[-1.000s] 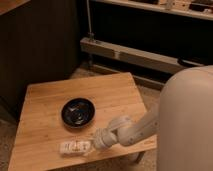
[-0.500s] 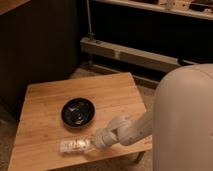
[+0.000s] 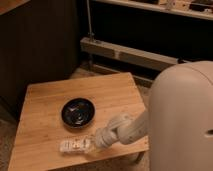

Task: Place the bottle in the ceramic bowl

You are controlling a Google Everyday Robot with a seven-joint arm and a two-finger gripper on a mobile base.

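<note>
The bottle [image 3: 73, 146] lies on its side near the front edge of the wooden table [image 3: 45, 100], clear with a whitish label. The ceramic bowl [image 3: 78, 111] is round, glossy black and sits at the table's middle, just behind the bottle and apart from it. My gripper [image 3: 92, 144] reaches in from the right on a white arm [image 3: 125, 131], low over the table, at the bottle's right end. Its tips are at or touching the bottle.
The robot's large white body [image 3: 185, 120] fills the right side. Dark cabinet panels and a metal shelf rail [image 3: 130, 52] stand behind the table. The table's front edge is close below the bottle.
The arm has barely moved, but the gripper has closed at the bottle's right end. The bottle and bowl have not visibly moved.
</note>
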